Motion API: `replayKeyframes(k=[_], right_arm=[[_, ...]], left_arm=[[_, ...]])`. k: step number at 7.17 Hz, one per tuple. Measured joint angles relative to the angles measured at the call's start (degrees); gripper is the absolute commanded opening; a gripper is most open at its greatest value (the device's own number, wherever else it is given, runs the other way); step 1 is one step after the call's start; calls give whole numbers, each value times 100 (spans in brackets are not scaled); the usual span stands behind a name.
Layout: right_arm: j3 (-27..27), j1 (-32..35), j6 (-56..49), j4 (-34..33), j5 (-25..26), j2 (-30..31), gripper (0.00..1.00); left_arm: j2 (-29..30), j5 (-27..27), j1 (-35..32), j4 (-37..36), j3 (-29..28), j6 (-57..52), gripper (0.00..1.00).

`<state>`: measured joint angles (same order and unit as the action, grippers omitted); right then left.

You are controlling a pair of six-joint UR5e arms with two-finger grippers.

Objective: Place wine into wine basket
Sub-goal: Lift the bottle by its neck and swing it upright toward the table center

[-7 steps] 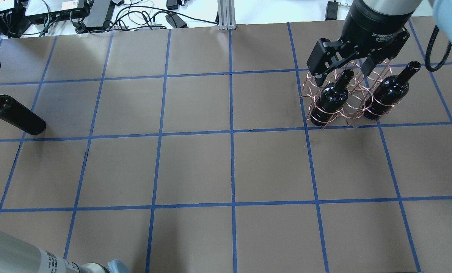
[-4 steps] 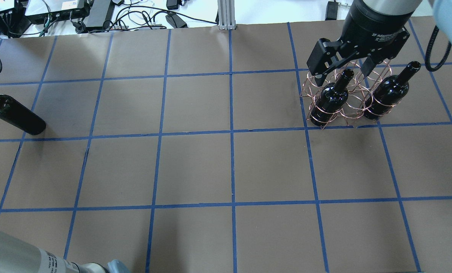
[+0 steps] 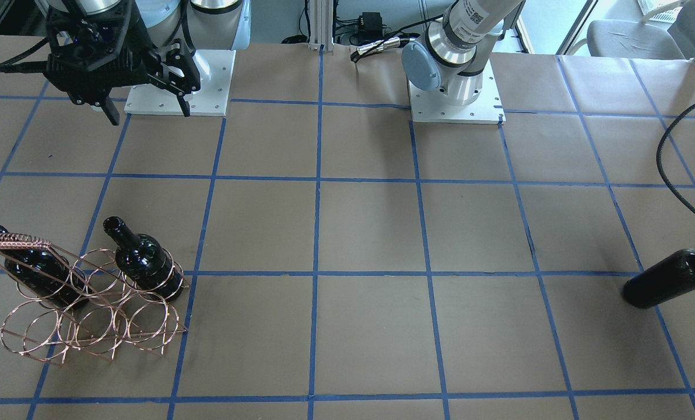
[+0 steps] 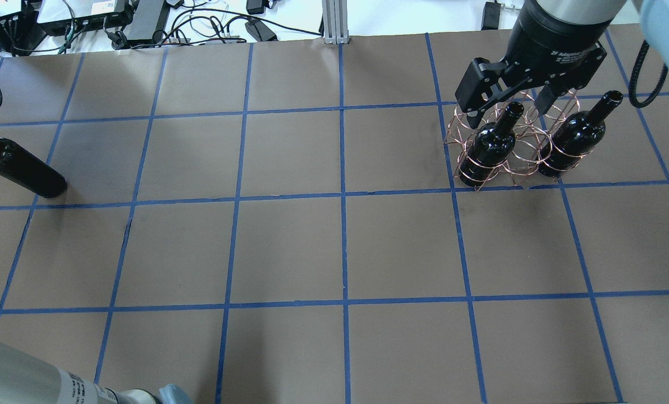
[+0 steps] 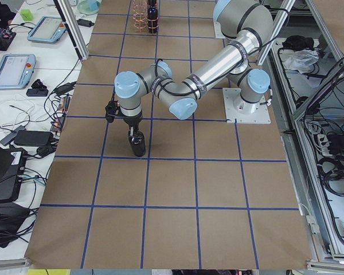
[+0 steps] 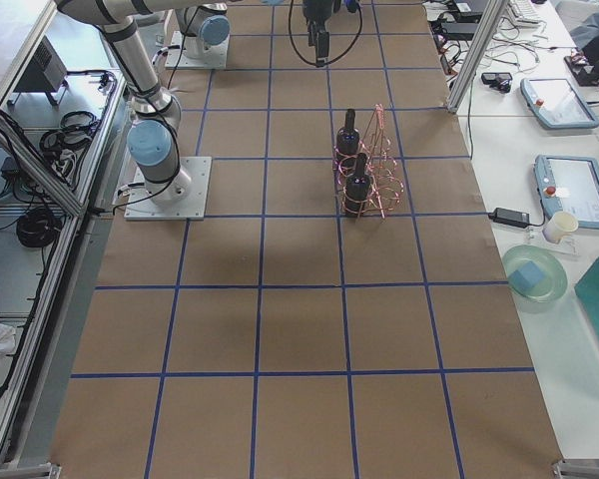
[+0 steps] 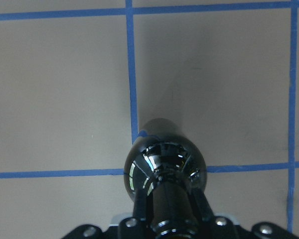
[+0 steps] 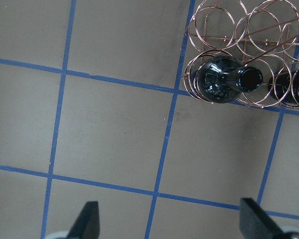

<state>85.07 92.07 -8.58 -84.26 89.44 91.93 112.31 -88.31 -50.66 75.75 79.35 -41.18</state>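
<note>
**Counts.** Three black bottles are showing: a first bottle (image 4: 486, 151) and a second bottle (image 4: 576, 137) are standing in the one wine basket (image 4: 528, 147), and the third, the wine (image 4: 23, 171), is sitting apart. Over the one counter (image 4: 340, 247), two arms are reaching, a left arm (image 5: 218, 66) and a right arm (image 6: 140, 60), each carrying one gripper: the left gripper (image 5: 132, 130) and the right gripper (image 3: 149, 114).
</note>
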Motion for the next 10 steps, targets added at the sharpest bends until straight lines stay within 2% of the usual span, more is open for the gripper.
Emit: replayKeyframes(k=[4,6,10], right_arm=[[1,-4,14,-163,-13,9,100],[25,-28,15,-429,-66,4,100],[39,-39,38,-458,-94,7,100]], left_arm=[[-543,-172,-1003,267,118,750,0],[-877,-184,-1579,350,471,1410,0],[-1678,-129,-2729,648,1378,2535,0]])
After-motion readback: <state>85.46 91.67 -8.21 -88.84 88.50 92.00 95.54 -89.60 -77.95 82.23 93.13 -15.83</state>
